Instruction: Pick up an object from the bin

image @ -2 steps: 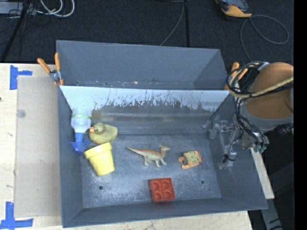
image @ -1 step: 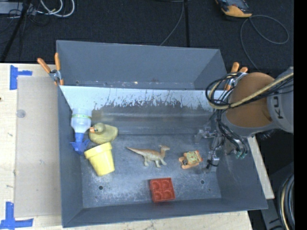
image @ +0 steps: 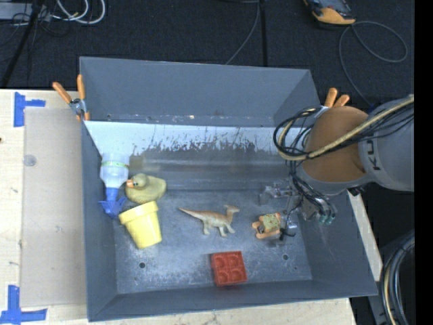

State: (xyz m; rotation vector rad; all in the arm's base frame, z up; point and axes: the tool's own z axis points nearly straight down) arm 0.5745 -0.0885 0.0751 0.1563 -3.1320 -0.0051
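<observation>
My gripper (image: 296, 210) hangs low over the right part of the bin floor, under the orange cover on the wrist. Just to its left, touching or nearly touching it, lies a small orange-and-green toy (image: 268, 226). A tan toy dinosaur (image: 213, 219) lies on its side on the floor further left, near the bin's middle. A red building brick (image: 228, 267) lies flat near the front wall, to the front left of the gripper.
At the left wall are a yellow cup (image: 142, 225) on its side, a yellow rubber duck (image: 144, 187) and a blue-and-white plastic piece (image: 112, 181). The arm with its looped cables comes in over the bin's right rim.
</observation>
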